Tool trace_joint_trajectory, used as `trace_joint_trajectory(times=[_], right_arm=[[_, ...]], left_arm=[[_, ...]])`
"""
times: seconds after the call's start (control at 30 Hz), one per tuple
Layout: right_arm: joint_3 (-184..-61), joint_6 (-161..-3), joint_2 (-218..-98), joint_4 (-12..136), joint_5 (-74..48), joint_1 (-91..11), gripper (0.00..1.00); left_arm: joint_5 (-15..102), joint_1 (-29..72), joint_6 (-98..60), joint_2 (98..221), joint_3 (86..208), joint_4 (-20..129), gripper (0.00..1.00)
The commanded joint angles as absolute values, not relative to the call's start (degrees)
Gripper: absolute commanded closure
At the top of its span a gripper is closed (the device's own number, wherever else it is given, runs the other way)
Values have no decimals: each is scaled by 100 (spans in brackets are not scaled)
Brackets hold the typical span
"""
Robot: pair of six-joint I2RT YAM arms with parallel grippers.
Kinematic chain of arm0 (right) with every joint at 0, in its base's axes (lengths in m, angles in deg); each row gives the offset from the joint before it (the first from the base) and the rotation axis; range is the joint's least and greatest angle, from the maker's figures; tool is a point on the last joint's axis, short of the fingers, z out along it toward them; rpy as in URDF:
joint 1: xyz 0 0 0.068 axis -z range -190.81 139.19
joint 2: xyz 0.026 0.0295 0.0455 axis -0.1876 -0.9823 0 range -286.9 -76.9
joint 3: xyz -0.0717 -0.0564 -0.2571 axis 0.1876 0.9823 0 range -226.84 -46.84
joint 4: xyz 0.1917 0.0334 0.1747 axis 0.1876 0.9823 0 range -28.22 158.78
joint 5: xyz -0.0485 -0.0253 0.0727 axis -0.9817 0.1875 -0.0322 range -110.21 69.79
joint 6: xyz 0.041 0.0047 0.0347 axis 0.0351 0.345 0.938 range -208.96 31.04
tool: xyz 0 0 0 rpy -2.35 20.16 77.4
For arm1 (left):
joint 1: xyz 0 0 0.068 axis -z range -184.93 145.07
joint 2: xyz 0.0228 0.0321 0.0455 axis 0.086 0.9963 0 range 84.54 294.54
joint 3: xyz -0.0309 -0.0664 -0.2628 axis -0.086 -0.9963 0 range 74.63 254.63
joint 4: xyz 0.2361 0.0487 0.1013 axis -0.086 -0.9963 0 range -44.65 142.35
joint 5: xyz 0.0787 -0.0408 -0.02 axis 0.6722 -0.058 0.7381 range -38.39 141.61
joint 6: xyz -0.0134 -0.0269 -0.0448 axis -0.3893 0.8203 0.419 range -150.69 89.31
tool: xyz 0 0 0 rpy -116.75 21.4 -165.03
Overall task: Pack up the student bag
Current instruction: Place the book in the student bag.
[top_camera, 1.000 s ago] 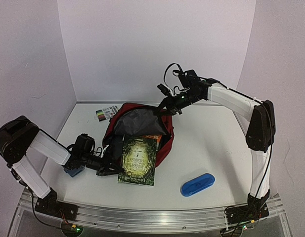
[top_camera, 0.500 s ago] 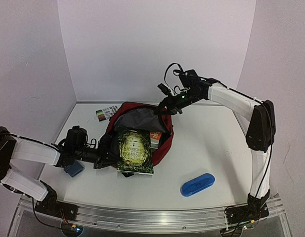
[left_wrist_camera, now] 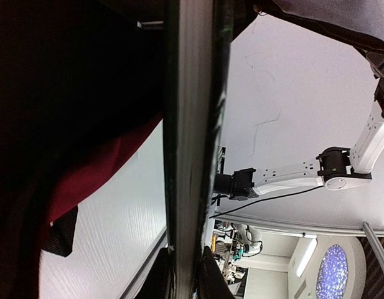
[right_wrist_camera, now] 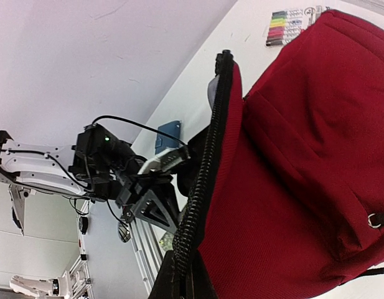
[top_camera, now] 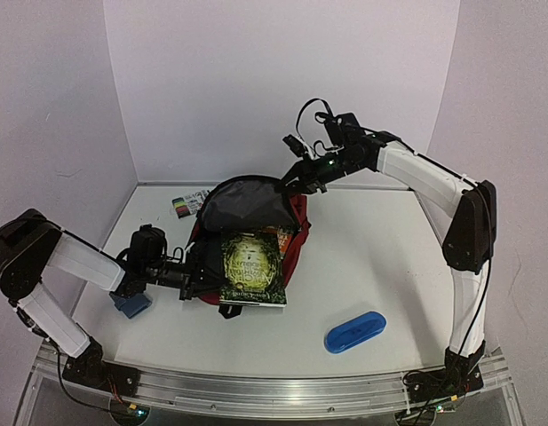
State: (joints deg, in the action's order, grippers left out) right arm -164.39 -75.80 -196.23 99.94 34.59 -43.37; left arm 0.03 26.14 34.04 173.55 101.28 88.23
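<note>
The dark red student bag (top_camera: 291, 240) lies open at the table's middle, its grey lining (top_camera: 247, 206) showing. My right gripper (top_camera: 300, 180) is shut on the bag's upper zipper rim (right_wrist_camera: 201, 187) and holds the mouth lifted. My left gripper (top_camera: 211, 282) is shut on a green-covered book (top_camera: 252, 266), gripping its left edge; the book's far end sits in the bag's mouth. In the left wrist view the book's edge (left_wrist_camera: 190, 143) runs up between my fingers with red fabric (left_wrist_camera: 86, 180) to the left.
A blue oblong case (top_camera: 354, 331) lies front right. A small blue box (top_camera: 131, 303) sits under my left arm. A pack of coloured markers (top_camera: 190, 202) lies at the back left, also in the right wrist view (right_wrist_camera: 290, 25). An orange item (top_camera: 284, 232) shows inside the bag.
My left gripper has pushed the book to the right and further into the bag's mouth. My right gripper has lifted the rim higher, opening the mouth wider.
</note>
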Motion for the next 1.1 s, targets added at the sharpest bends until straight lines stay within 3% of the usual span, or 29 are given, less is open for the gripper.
trace_joint_trajectory(times=[0.0,0.2,0.53,0.73,0.97,1.07], right_arm=[[-16672,-7588,-19142,9756,3794,-4359,100],[-16272,-7644,-18943,9753,3818,-4368,100],[-16067,-7692,-18834,9753,3781,-4368,100],[-16146,-7678,-18919,9751,3692,-4359,100],[-16262,-7651,-19060,9755,3652,-4335,100],[-16315,-7628,-19125,9742,3663,-4333,100]], left_arm=[[-310,2583,3642,17696,10563,9831,100],[-291,2525,3830,18116,11201,9854,100],[334,1918,3530,18415,12326,8312,100],[821,1893,2533,18046,12879,6316,69],[2135,1915,1409,16381,12648,4196,31],[2343,2009,877,15871,12653,3398,24]])
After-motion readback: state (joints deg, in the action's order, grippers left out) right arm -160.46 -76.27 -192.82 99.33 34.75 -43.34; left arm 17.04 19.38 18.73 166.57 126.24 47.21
